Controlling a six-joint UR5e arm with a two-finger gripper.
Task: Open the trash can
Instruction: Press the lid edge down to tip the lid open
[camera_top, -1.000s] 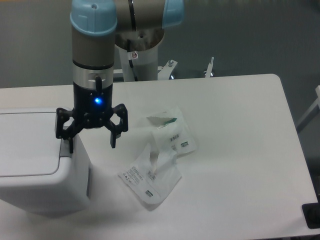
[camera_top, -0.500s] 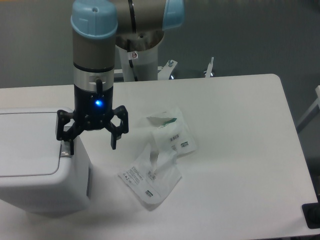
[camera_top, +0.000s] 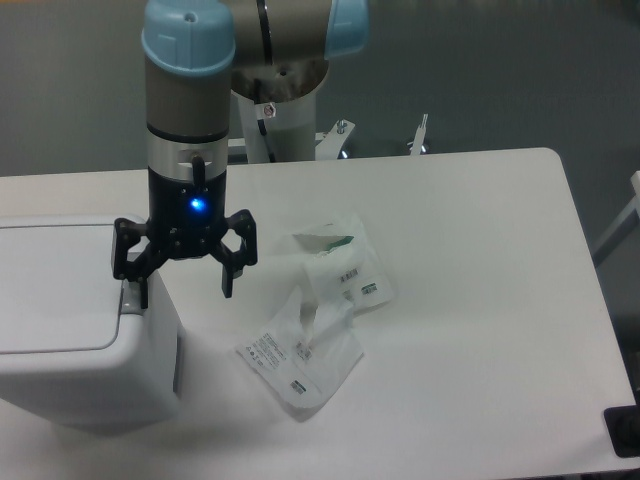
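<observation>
**End effector parked over the bin's right edge, lid still down**

- Change over the last second: very little. The end effector (camera_top: 183, 278) dropped a touch from a second ago, then held; in the last half second nothing visible moved. My read: the approach is done and the press is about to begin, or contact is too light to show.
- End effector state: released, fingers spread wide, gripping nothing. One finger tip sits at the grey push strip (camera_top: 129, 297); the other hangs off the bin's side, over the bench (camera_top: 480, 250).
- Trash can (camera_top: 70, 330): at 9 o'clock on the bench, partly cut by the frame edge. Lid (camera_top: 50, 290) flat and closed, so its contents are hidden.
- Two thin plastic wrappers (camera_top: 325, 325) lie loose at mid-bench, toward 3 o'clock of the bin, not in it.
- Task judged not yet done.
</observation>
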